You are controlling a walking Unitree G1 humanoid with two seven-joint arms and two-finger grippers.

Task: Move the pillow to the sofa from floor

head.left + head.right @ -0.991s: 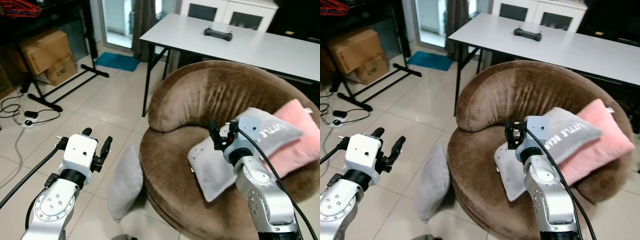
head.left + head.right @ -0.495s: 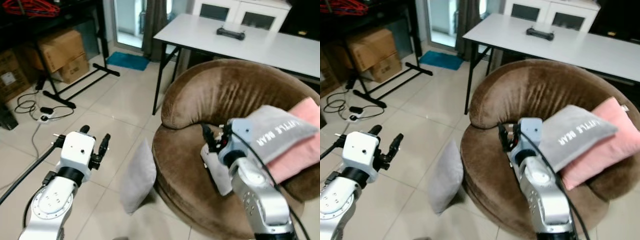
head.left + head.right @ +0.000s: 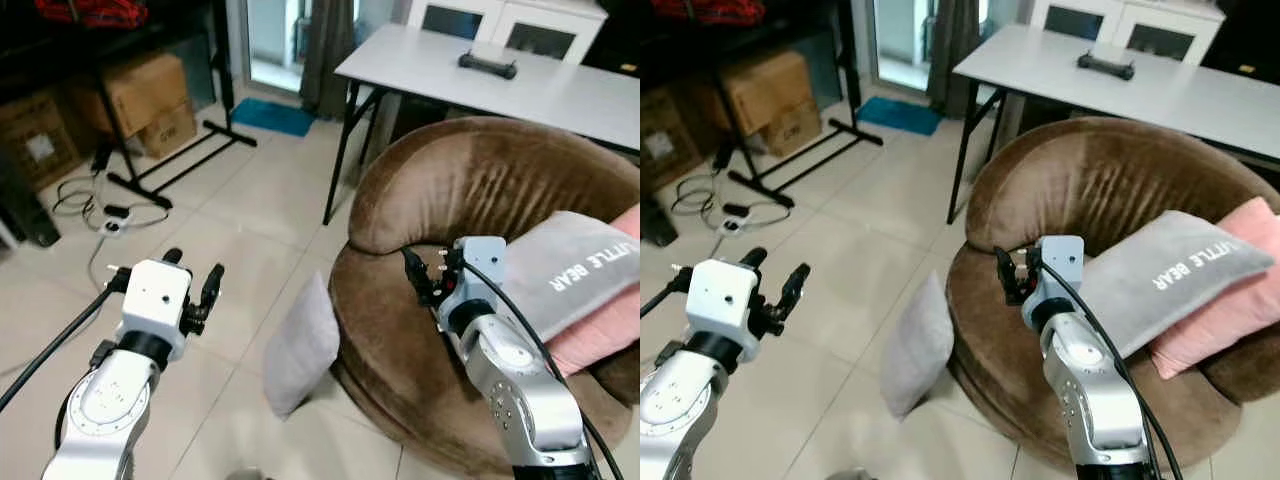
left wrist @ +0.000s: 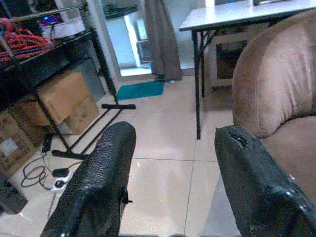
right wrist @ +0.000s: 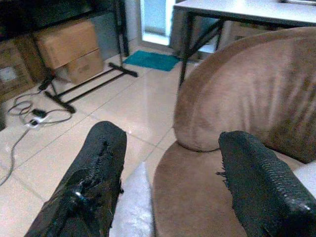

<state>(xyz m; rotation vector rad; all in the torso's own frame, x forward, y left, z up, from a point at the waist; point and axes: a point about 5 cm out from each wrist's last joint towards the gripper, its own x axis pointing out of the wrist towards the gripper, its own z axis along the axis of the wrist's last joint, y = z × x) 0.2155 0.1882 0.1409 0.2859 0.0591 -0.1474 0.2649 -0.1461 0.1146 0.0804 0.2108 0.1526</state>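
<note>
Head view first: the whole scene has slid right over the last second — the camera has turned, not the things. The grey pillow (image 3: pixel 303 345) now sits nearer the middle, propped on the floor tiles (image 3: pixel 230 210) against the brown sofa (image 3: pixel 470 190). The left gripper (image 3: pixel 190 285) hovers above the floor, fingers spread, nothing in them. The right gripper (image 3: pixel 428 275) hangs over the sofa seat, also spread and empty. Left wrist view: both black fingers (image 4: pixel 98 187) parted wide — sofa edge and table (image 4: pixel 237 12) beyond. Right wrist view: fingers (image 5: pixel 91 182) apart, the pillow's pale corner (image 5: pixel 131 207) showing between them. The robot looks to be lining up; no grasp yet.
</note>
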